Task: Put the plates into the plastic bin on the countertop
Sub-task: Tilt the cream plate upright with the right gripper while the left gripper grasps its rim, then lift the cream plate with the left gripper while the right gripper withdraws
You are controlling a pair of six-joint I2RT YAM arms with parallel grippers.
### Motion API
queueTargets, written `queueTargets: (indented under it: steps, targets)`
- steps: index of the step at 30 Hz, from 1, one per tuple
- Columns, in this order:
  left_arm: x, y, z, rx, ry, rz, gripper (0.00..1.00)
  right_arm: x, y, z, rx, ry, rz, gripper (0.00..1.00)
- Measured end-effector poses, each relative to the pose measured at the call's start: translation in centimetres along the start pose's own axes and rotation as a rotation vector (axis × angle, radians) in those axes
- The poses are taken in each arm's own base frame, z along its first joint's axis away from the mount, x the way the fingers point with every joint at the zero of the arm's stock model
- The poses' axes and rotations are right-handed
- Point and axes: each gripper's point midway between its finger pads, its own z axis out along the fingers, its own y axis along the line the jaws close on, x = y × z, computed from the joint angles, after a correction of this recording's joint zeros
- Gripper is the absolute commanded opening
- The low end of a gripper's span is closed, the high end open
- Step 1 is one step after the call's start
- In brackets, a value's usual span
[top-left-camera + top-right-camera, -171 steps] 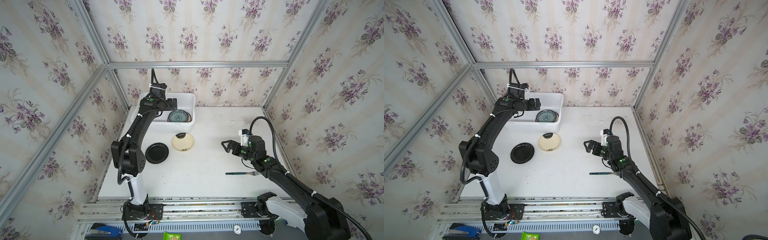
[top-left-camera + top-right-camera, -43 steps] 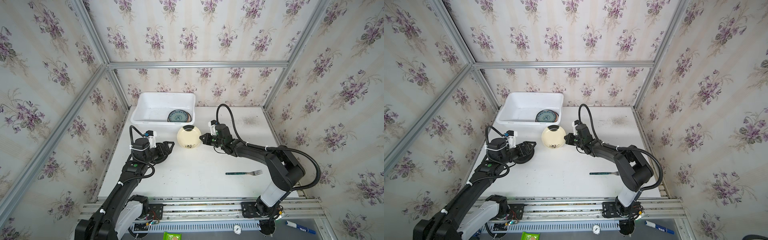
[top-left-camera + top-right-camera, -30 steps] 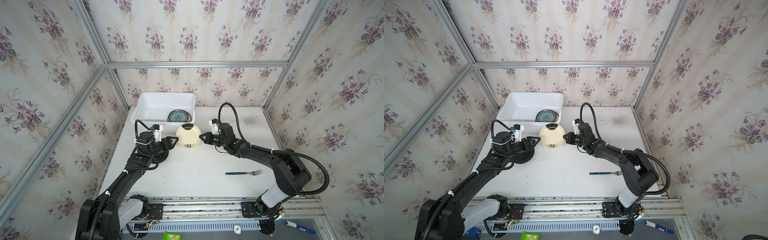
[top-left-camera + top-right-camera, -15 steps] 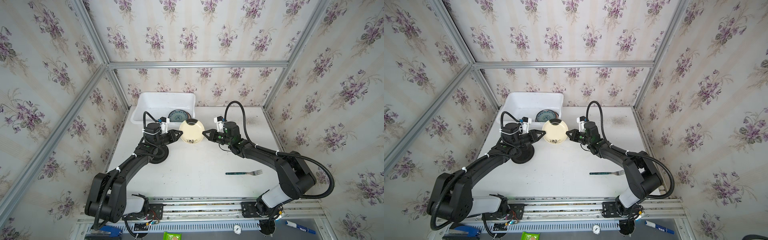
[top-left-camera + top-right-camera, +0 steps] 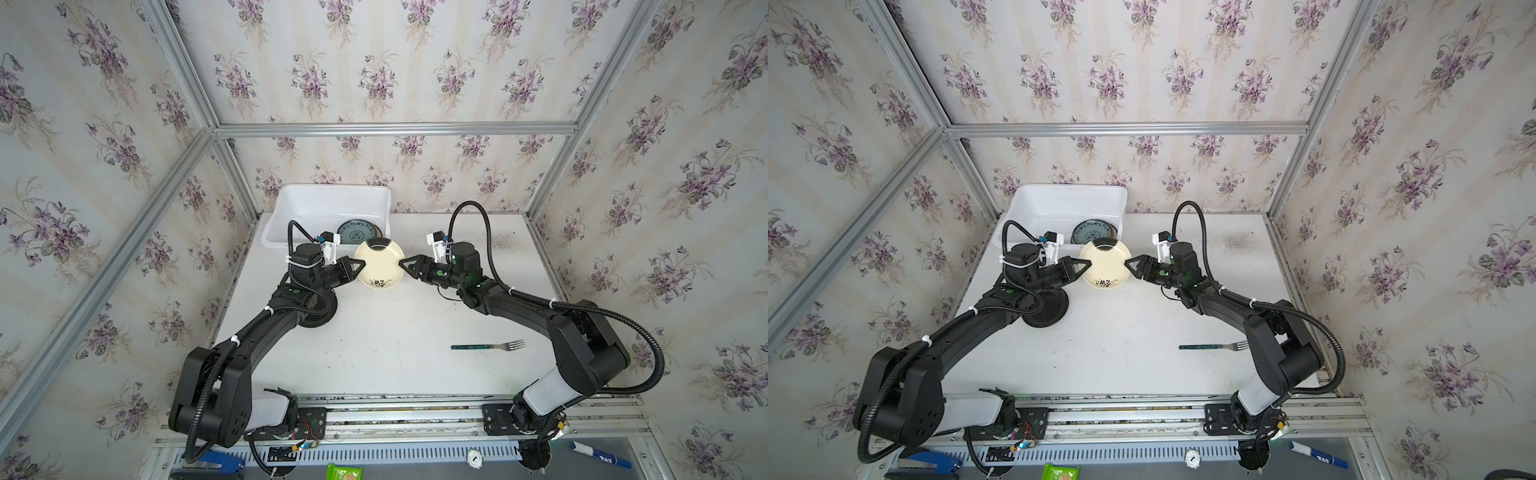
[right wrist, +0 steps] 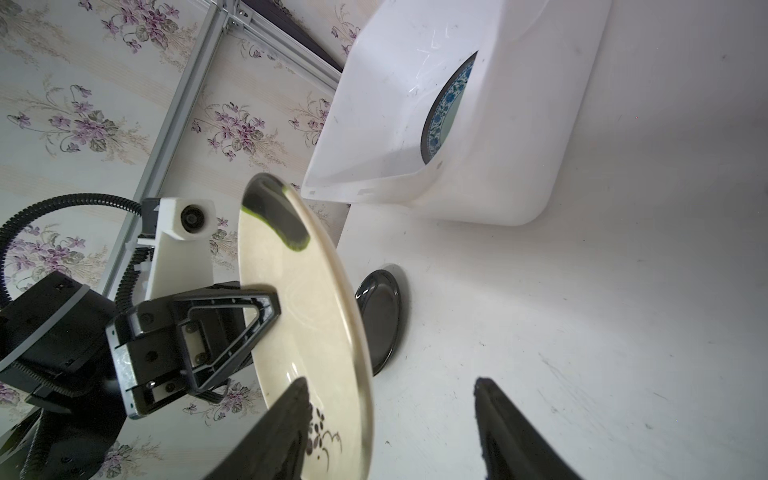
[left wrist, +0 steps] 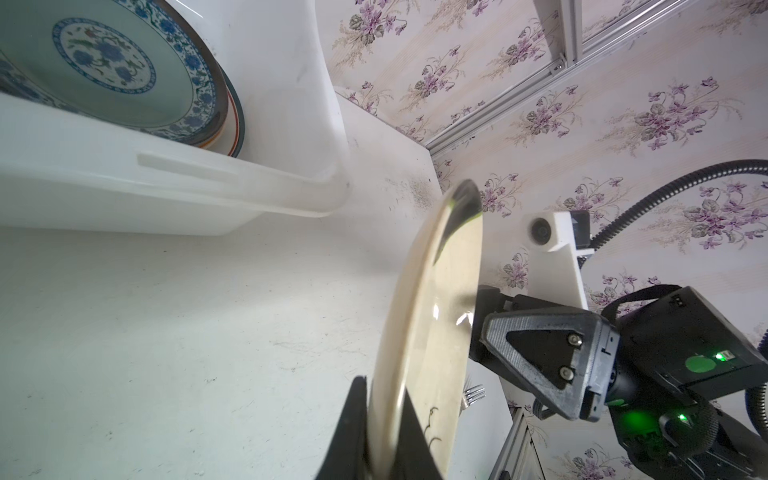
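The cream plate [image 5: 379, 266] [image 5: 1105, 264] hangs above the bench [image 5: 395, 365], just in front of the near right corner of the plastic bin [image 5: 328, 195] [image 5: 1059, 199], with an arm at either side of it. In both top views its hollow face is turned upward and toward the camera, a dark sprig painted near its lower rim.

The left jaws are closed tight on the plate's left rim. In the left wrist view the two dark fingers [image 7: 349, 436] pinch the thin edge of the cream plate [image 7: 432, 332] between them.

The right jaws stand wide. In the right wrist view one finger [image 6: 286, 424] lies against, or just beside, the face of the cream plate [image 6: 307, 324]; I cannot tell which. The other finger [image 6: 511, 436] is well apart from the rim, so the plate's right edge sits inside the gap without being gripped.

The plastic bin stands in the back left corner of the bench. A blue-patterned plate [image 5: 358, 232] [image 7: 104, 70] lies in its right end on top of other plates. A black plate [image 5: 1046, 313] [image 6: 380, 316] lies flat on the bench near the left edge, partly under the left arm. A fork [image 5: 486, 345] lies toward the right edge.
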Motion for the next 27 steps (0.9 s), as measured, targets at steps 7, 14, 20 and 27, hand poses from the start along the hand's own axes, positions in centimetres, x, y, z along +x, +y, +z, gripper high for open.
queueTargets:
  steps: [7, 14, 20, 27]
  targets:
    - [-1.6, -1.2, -0.5, 0.003, -0.021, 0.020, 0.00, -0.3, -0.1, -1.7, 0.036, -0.048, -0.022, 0.79]
    - [-3.6, -2.3, -0.6, 0.005, -0.052, 0.034, 0.00, -1.0, 0.3, -4.1, 0.089, -0.109, -0.102, 0.80]
    - [-5.0, -2.2, 0.1, -0.028, -0.058, 0.030, 0.00, -1.4, 0.1, -7.2, 0.182, -0.164, -0.203, 0.82]
    - [-7.6, -2.1, 1.3, -0.063, -0.076, 0.037, 0.00, -0.7, -1.5, -10.7, 0.310, -0.223, -0.294, 0.86]
